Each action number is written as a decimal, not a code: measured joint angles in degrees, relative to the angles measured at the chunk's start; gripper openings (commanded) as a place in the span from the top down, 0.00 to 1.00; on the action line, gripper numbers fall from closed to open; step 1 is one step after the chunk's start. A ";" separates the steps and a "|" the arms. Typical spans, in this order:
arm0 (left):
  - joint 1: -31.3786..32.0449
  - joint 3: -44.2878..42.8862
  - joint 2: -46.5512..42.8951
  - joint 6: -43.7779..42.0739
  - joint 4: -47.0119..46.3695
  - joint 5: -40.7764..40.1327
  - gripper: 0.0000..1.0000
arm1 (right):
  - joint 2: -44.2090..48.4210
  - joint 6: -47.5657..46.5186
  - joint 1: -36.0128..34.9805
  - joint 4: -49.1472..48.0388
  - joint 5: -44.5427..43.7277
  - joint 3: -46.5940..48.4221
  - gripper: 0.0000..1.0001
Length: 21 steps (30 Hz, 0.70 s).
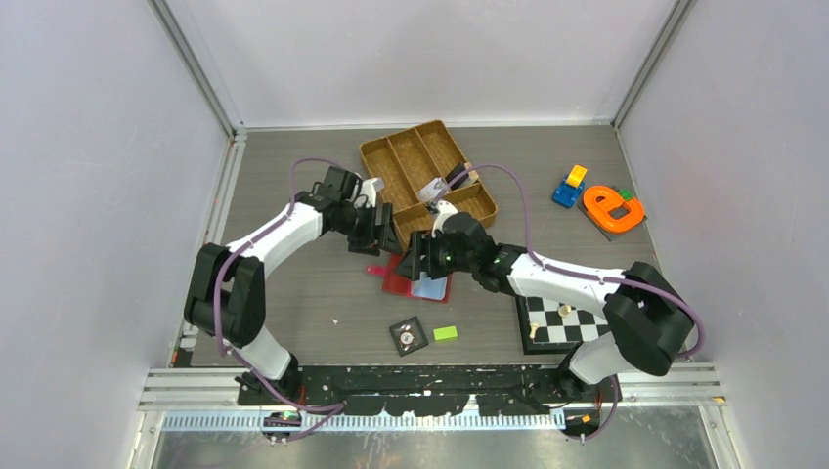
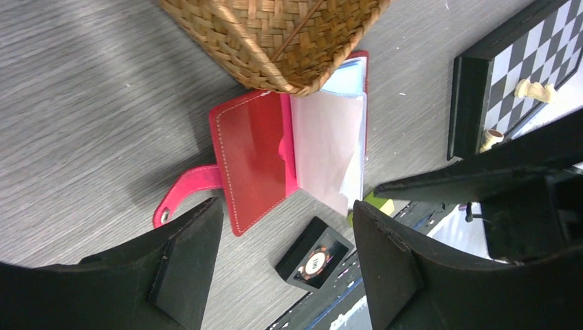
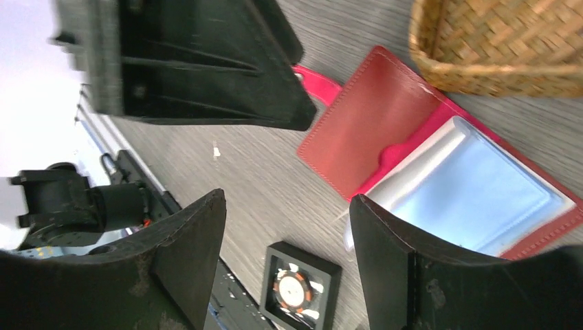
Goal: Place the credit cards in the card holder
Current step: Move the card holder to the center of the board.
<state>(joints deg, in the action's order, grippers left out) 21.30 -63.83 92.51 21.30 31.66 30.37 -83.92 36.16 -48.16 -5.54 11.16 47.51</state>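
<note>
On the grey table (image 1: 293,322), my two arms meet just in front of the woven tray (image 2: 275,34). The chessboard (image 1: 547,334) lies beside my right base. My left gripper (image 2: 285,206) and right gripper (image 3: 287,199) both hang with fingers spread wide and nothing between them. Below them the card holder (image 2: 254,158) lies open just beside the tray's near corner, red cover flat, clear sleeves up. Nearer me sit a black dial tile (image 3: 299,289) and a small green block (image 1: 445,333).

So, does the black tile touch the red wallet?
Apart. The right wrist view shows bare table between the tile and the wallet.
</note>
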 measured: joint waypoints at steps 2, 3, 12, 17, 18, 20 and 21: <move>0.46 0.09 0.00 0.48 -0.68 0.46 0.27 | -0.02 -0.24 0.09 0.63 -1.14 -0.63 0.29; 0.76 0.13 0.00 0.61 -0.92 0.55 0.26 | -0.09 -0.28 0.22 1.25 -1.66 -0.94 0.29; 4.90 0.57 -0.22 0.28 -1.29 -2.80 0.24 | 3.69 1.16 5.55 4.11 -6.75 -5.53 0.28; 9.03 0.76 -1.33 0.13 -1.64 -7.19 0.23 | 7.34 3.32 11.78 4.33 -6.99 -8.20 0.37; 10.32 0.63 -1.33 0.13 -1.66 -8.00 0.23 | 7.32 3.82 12.87 4.17 -6.69 -8.70 0.38; 13.03 -0.11 -0.96 0.13 -1.29 -9.68 0.22 | 7.32 5.14 14.84 3.82 -6.08 -10.10 0.39; 14.14 -0.79 -0.55 0.13 -1.05 -10.43 0.21 | 7.32 5.66 15.39 3.80 -5.92 -10.71 0.40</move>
<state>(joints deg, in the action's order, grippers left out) 35.44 -64.62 91.96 21.43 30.61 19.94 -76.60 41.82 -32.77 -1.74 5.23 36.80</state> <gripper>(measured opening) 0.772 0.622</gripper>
